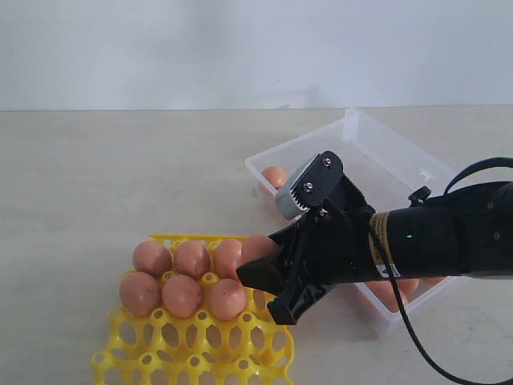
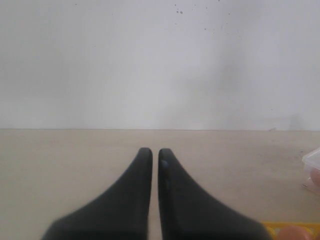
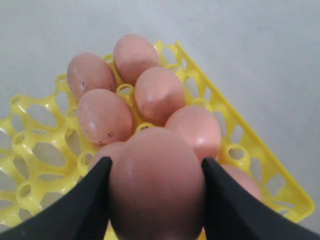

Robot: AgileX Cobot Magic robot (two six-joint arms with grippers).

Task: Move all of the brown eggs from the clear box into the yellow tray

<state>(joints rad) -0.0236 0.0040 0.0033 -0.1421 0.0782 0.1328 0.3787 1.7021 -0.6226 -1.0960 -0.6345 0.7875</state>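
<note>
1. Closing in on the right gripper (image 3: pixel 155 164): its smooth black wedge-shaped fingers (image 3: pixel 85 205) pinch one brown egg (image 3: pixel 155 190) by its flanks, spread just as wide as the shell.
2. That glossy oval egg is over the right part of the yellow tray (image 1: pixel 192 353), just in front of the fourth egg in the far row. Whether it is down in a cup I cannot tell.
3. Seven more brown eggs (image 1: pixel 182 295) sit in the tray's far part, four in the far row and three in the next, shells touching. They are orange-brown, and the right wrist view shows faint dark specks on them.
4. The tray is bright yellow plastic, a squarish grid of round cup holes with small ringed pegs between them.
5. The clear box (image 1: pixel 385 144) lies to the right of the tray and farther back. It is thin transparent plastic, shallow and rectangular, with its lid flap (image 1: pixel 417 164) along the far long side.
6. Another brown egg (image 1: pixel 274 176) rests in the box's far left corner. More orange-brown shows through the near wall under the arm (image 1: pixel 449 241).
7. Over to the left gripper (image 2: pixel 155 152): its matte black, tapered fingers are pressed together with only a thin slit between them, above the beige matte table (image 2: pixel 60 170).
</note>
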